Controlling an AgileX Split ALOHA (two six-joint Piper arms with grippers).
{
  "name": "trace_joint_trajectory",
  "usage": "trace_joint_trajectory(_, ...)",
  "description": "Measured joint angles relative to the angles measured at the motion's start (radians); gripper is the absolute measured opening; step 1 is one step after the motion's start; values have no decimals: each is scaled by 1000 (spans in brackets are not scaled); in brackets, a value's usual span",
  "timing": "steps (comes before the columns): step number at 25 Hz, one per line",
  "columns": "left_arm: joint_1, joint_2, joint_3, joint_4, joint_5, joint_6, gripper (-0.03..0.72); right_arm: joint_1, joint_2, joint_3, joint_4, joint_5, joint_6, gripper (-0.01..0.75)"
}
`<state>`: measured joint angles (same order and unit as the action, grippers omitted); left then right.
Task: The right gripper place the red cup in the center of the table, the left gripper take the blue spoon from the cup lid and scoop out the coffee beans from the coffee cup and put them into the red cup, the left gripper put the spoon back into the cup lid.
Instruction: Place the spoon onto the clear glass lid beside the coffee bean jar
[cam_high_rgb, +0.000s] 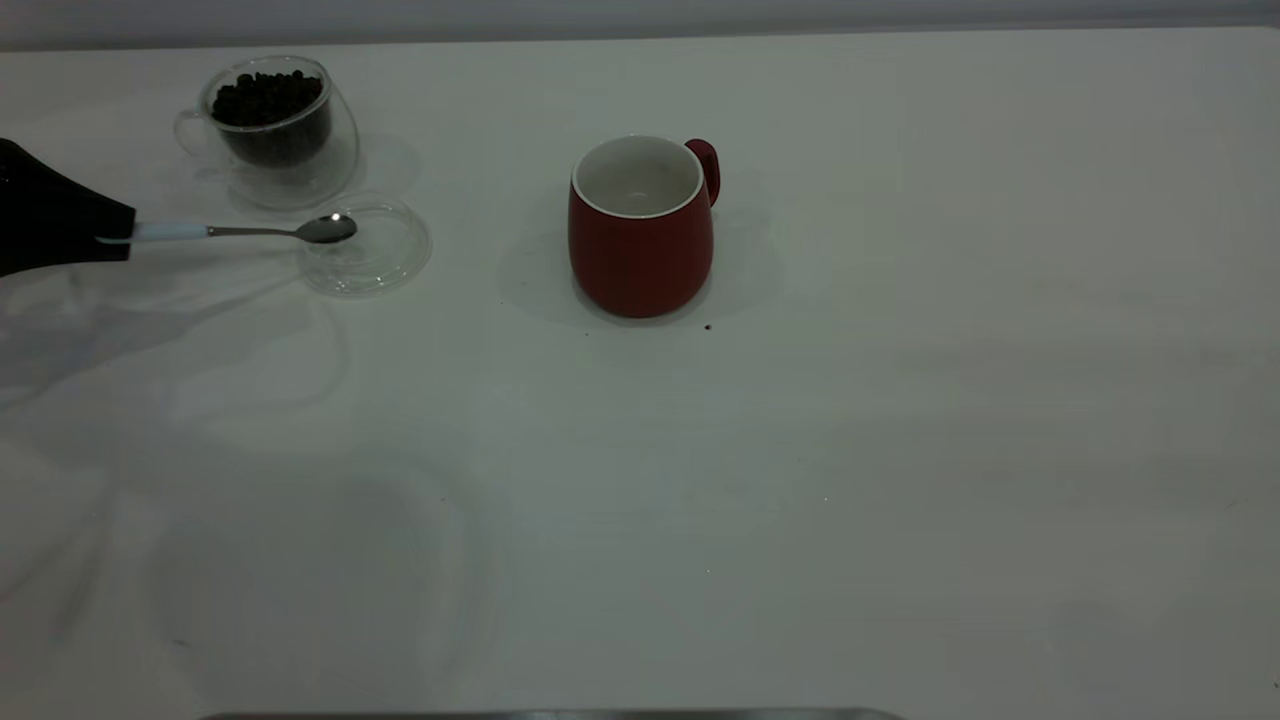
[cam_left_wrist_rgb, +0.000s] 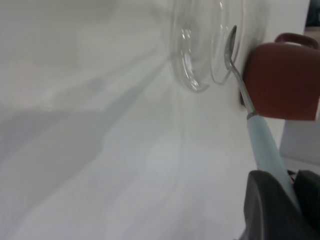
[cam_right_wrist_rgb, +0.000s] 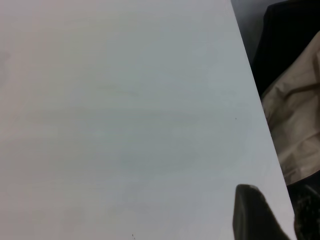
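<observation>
At table's left, left gripper (cam_high_rgb: 105, 238) clamps blue spoon (cam_high_rgb: 240, 231) over cup lid (cam_high_rgb: 368, 248); next, put spoon back on lid. Right gripper's fingers: can't tell.

- Left gripper (cam_high_rgb: 100, 235): matte black, wedge-shaped w/ a blunt squared tip in ext. view; no markings or screws visible.
- Left wrist view: two dark grey-black fingers (cam_left_wrist_rgb: 267, 207), rounded corners, smooth, slightly glossy.
- Right gripper (cam_right_wrist_rgb: 265, 215): two dark fingers showing, rounded top edge, plain surface; rest cut off at frame edge.
</observation>
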<state>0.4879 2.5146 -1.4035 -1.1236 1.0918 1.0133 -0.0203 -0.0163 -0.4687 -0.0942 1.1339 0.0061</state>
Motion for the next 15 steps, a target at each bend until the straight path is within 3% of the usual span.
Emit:
trace_joint_trajectory(7, -61, 32, 0, -28, -45, 6, 122, 0, 0, 0, 0, 0, 0, 243)
trace_joint_trajectory(15, -69, 71, 0, -68, -51, 33, 122, 0, 0, 0, 0, 0, 0, 243)
